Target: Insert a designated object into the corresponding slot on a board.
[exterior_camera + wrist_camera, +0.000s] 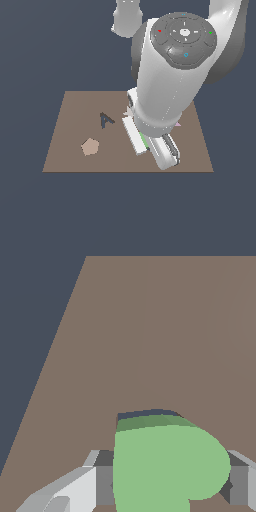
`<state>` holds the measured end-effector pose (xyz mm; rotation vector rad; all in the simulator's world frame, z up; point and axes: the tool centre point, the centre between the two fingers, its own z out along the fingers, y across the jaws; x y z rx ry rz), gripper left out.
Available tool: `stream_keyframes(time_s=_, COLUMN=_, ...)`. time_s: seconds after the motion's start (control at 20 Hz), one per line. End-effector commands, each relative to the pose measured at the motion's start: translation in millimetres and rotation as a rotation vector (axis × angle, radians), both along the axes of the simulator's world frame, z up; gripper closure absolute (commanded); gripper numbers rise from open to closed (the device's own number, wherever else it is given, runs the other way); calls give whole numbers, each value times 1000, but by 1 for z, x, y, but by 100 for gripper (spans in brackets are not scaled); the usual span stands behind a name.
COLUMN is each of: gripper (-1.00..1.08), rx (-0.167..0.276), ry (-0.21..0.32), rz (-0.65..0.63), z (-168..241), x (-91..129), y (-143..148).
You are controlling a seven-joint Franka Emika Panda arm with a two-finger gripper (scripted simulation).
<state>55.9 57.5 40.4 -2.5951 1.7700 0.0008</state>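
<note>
The light-green heart (165,466) sits between my gripper's (170,481) two fingers, which press on its sides. The grey fingers (102,476) reach down to the brown board (150,331). A thin dark strip of the heart-shaped slot (145,414) shows just past the heart's edge; the rest of the slot is hidden under the heart. In the exterior view the arm covers the spot. Only a green sliver of the heart (144,140) shows beside the gripper (147,146), low over the board (70,155).
A dark letter-A hole (105,120) and a tan pentagon (90,146) lie on the board towards the exterior view's left. A pink triangle's (178,123) tip peeks out behind the arm. The board's edge (60,356) borders dark blue ground.
</note>
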Motion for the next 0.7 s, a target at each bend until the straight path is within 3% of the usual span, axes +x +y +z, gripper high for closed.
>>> stream_keyframes(time_s=0.0, gripper=108, rx=0, ry=0, rz=-4, z=0, x=1, y=1)
stream_keyframes(time_s=0.4, gripper=108, rx=1, ry=0, rz=-4, z=-10, x=2, y=0)
stream_keyframes(time_s=0.45, gripper=-92, rx=1, ry=0, rz=-4, z=-10, x=2, y=0)
stream_keyframes(time_s=0.65, gripper=-92, rx=1, ry=0, rz=-4, z=-10, x=2, y=0)
